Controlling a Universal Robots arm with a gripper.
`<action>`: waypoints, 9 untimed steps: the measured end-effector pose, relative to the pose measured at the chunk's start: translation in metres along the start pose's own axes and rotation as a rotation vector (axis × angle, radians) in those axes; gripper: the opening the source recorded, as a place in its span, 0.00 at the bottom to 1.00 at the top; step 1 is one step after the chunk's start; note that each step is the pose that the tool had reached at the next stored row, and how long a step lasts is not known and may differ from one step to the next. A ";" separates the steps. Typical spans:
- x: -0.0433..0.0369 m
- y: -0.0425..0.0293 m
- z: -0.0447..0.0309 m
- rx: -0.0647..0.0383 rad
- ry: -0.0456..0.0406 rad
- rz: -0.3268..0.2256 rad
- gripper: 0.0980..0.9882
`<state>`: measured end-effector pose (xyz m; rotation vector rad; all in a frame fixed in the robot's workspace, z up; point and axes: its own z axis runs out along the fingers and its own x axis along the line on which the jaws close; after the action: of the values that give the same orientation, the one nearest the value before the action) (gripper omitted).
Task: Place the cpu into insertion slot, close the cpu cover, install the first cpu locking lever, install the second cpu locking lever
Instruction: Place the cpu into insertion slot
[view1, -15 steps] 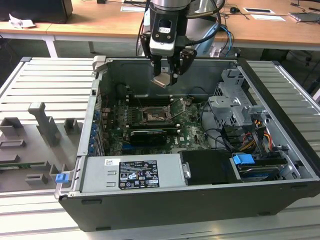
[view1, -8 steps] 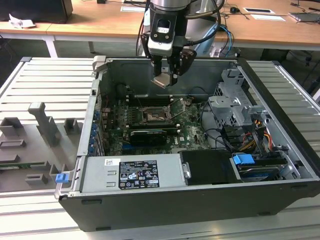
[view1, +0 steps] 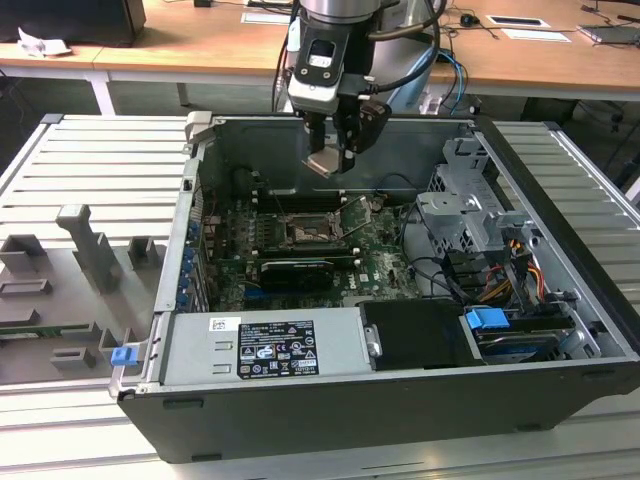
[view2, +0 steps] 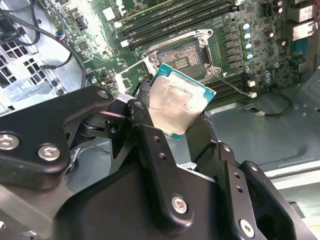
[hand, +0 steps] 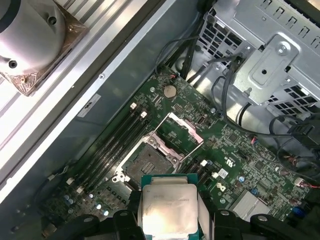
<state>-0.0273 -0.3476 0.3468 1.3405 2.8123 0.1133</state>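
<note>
Pale silver metal tops the chip (view1: 325, 163), and the gripper (view1: 333, 148) pinches it by two opposite edges, with a black finger pressed against each side. In the exterior view the chip hangs in the air above the open computer case (view1: 300, 400). It is over the far part of the green board (hand: 240, 150) and well clear of it. The socket (hand: 145, 162) lies below, bare, with its dark pin field showing. Beside it the cover (hand: 187, 127) is swung up on its hinge, so nothing blocks the way down. Long black memory slots (hand: 115, 135) run along the socket's other side. The step in hand looks like placing the chip, and the work of opening the socket is done already. In the second wrist view the chip (view2: 180, 102) sits tilted in the fingers, its edges at an angle to the socket's rim (view2: 187, 55). Seating it would seem to call for levelling the chip, squaring its corners with the rim, and coming straight down, because the pins underneath would not forgive a slanted or sideways touch.
</note>
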 end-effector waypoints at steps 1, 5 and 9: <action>0.0000 0.0000 0.0003 0.000 -0.0007 0.010 0.48; 0.0000 -0.0001 0.0009 0.000 -0.0031 0.041 0.48; 0.0000 -0.0001 0.0013 -0.001 -0.0045 0.059 0.48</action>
<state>-0.0273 -0.3476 0.3455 1.4225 2.7694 0.1122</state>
